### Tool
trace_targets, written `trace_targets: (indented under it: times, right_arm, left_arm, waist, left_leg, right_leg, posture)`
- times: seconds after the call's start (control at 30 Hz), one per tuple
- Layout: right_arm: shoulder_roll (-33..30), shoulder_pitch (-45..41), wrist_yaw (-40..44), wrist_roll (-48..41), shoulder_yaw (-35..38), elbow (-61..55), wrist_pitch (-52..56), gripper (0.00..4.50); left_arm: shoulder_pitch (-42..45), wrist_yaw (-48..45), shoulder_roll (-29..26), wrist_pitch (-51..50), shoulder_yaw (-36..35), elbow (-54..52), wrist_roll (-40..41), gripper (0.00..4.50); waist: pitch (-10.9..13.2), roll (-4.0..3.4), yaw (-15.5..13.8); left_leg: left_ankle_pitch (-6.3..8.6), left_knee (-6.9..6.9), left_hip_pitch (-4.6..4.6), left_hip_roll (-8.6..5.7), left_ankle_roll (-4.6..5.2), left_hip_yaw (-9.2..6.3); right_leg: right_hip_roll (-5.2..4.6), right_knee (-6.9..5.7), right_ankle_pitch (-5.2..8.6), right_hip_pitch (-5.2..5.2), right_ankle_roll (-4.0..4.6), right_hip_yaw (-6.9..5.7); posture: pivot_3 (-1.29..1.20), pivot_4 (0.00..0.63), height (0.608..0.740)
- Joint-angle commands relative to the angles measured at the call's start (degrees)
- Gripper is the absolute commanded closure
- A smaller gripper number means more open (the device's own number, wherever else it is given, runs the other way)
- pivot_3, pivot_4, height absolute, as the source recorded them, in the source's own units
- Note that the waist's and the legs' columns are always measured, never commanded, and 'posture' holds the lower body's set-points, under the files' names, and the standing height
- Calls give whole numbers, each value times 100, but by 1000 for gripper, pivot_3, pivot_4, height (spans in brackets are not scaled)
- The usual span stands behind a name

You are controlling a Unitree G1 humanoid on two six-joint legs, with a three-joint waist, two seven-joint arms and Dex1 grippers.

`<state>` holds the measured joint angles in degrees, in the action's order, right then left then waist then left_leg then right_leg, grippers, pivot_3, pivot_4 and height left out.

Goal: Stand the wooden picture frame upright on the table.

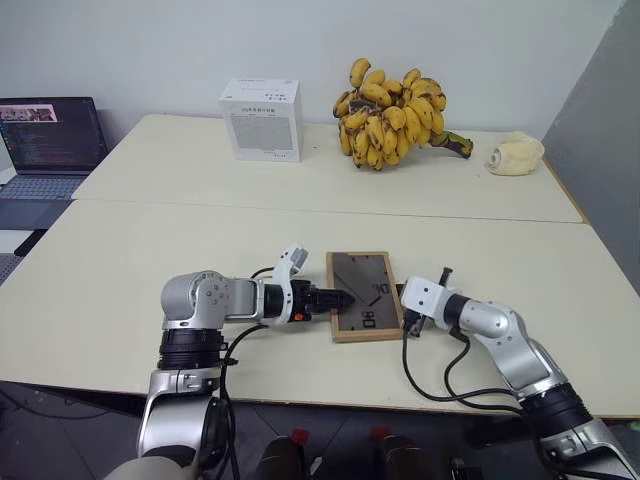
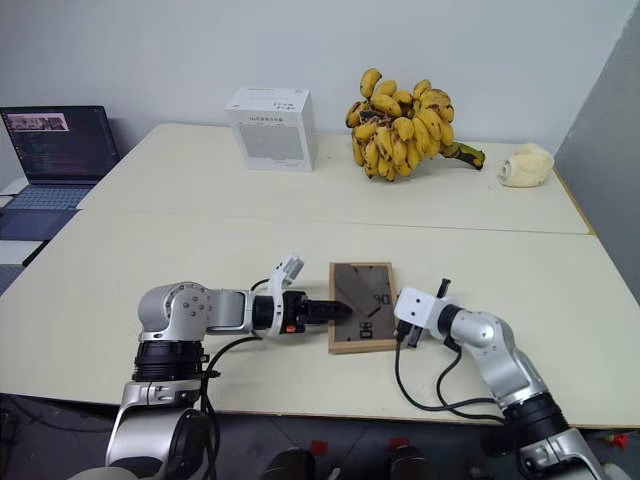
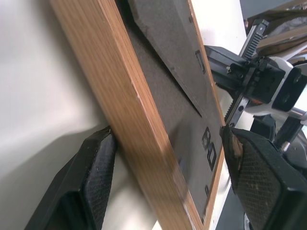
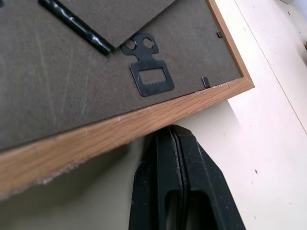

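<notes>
The wooden picture frame (image 1: 363, 295) lies flat on the table (image 1: 150, 260), dark grey back up, with the stand flap and black hangers showing. My left gripper (image 1: 340, 300) reaches in from the left and is open. In the left wrist view one of its fingers (image 3: 98, 167) rests against the outer side of the frame's long wooden rim (image 3: 129, 105), the other hovers over the grey back. My right gripper (image 1: 408, 322) is shut, its tips (image 4: 175, 143) pressed against the frame's right edge (image 4: 144, 120) near its middle.
At the back of the table stand a white printed box (image 1: 261, 119), a large bunch of bananas (image 1: 392, 115) and a pale lump (image 1: 516, 154). A laptop (image 1: 45, 150) sits off to the left. A seam (image 1: 300, 208) crosses the table behind the frame.
</notes>
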<state>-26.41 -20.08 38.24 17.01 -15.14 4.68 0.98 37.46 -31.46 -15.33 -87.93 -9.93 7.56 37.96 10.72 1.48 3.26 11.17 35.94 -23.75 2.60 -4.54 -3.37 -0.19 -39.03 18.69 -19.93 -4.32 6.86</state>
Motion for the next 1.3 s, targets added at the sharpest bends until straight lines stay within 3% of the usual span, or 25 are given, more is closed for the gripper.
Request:
trace_targets:
  times: [0.03, 0.3, 0.67, 1.03, 1.3]
  right_arm:
    - [182, -160, -14, 52, -223, -92, 108, 4500]
    - [247, -343, -114, 38, -234, 89, 144, 4500]
    - [52, -508, -216, 60, -134, 585, -183, 4500]
    - [122, -622, -276, 9, -146, 622, -194, 4500]
    - [119, -650, -277, -9, -143, 616, -193, 4500]
  left_arm:
    - [98, 113, 173, -42, -29, 40, 36, 941]
    - [57, 57, 205, -311, -52, -83, 201, 941]
    - [-3, -649, -976, -457, 400, -175, 1081, 941]
    - [44, -382, -577, -457, 269, -17, 998, 941]
    - [89, -282, -440, -457, 79, 33, 1066, 2531]
  waist:
    - [0, 0, 0]
    - [1, 0, 1]
    - [2, -1, 10]
    - [3, -1, 2]
    - [3, 0, 2]
  left_leg:
    - [0, 0, -1, 0, 0, 0]
    - [0, -4, -10, -2, -1, 0]
    - [0, -17, -12, -1, -2, 2]
    - [-1, -17, -15, -2, -4, 2]
    - [-1, -18, -16, -2, -4, 2]
  right_leg:
    - [0, 0, 0, -1, 0, 0]
    - [-2, 2, 0, -9, 0, -1]
    - [-3, 3, 0, -18, 1, 0]
    - [-3, 3, 0, -21, 1, 0]
    - [-3, 3, 0, -23, 1, 1]
  posture:
    - [0, 150, 740]
    - [0, 150, 740]
    - [0, 150, 740]
    - [0, 150, 740]
    - [0, 150, 740]
